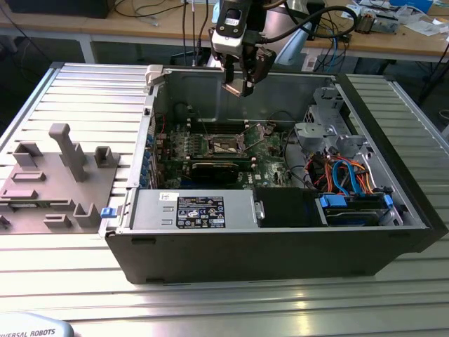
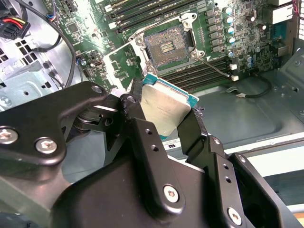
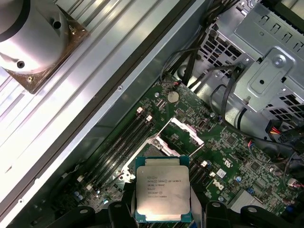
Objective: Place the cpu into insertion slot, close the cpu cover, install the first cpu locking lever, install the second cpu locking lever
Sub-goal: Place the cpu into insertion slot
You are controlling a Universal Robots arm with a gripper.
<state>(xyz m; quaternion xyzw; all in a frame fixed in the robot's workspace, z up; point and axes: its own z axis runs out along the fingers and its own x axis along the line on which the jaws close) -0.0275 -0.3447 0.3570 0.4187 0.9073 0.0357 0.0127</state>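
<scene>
My gripper (image 1: pixel 240 86) hangs above the open black computer case (image 1: pixel 280 246), near its far wall, and is shut on the cpu (image 2: pixel 166 107). The cpu (image 3: pixel 161 192) is a small square chip with a silvery top and a green edge, gripped on two opposite sides by the black fingers (image 2: pixel 142 137). Below it, on the green motherboard (image 1: pixel 266 158), the insertion slot (image 2: pixel 166 45) lies uncovered, a dark square with a metal rim. The cpu cover (image 3: pixel 191 131), a thin metal frame, stands raised beside the slot. In the first wrist view the cpu hides part of the slot.
Memory slots (image 2: pixel 209 71) run beside the socket. A long black card (image 1: pixel 217 168) lies just in front of it. A metal drive cage (image 1: pixel 323 126), blue cables (image 1: pixel 351 175) and a power supply (image 1: pixel 200 210) fill the case. A grey fixture (image 1: pixel 56 175) sits on the ribbed table at the exterior view's left.
</scene>
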